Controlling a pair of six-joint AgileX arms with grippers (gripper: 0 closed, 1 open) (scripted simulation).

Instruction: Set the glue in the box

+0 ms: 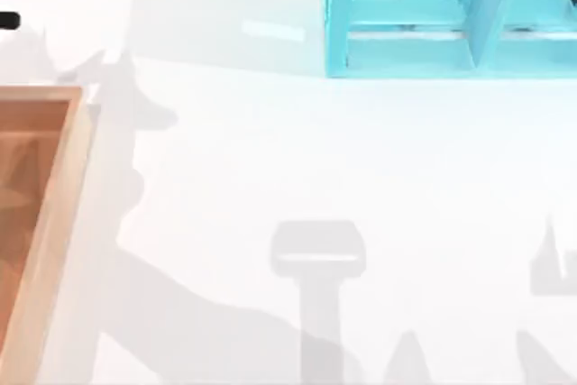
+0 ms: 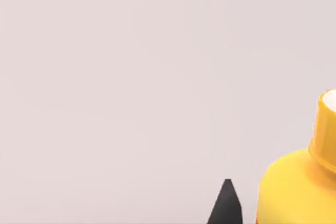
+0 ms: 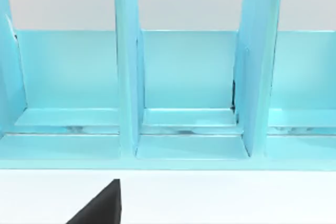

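while the glue (image 2: 299,182) sits beside one dark fingertip (image 2: 226,203) of the left gripper in the left wrist view, whether it is clamped cannot be told; fingers apart or together: cannot tell.
risk, as a judgement: bottle slipping or tipping if the hold is loose or off-centre.
box (image 1: 63,205): table's left edge.
right gripper: faces the shelf (image 3: 184,98); state cannot be told.

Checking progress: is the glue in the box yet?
Not yet. The part of the box seen from above holds no glue; the glue sits beside a left pincer fingertip against a plain pale background.
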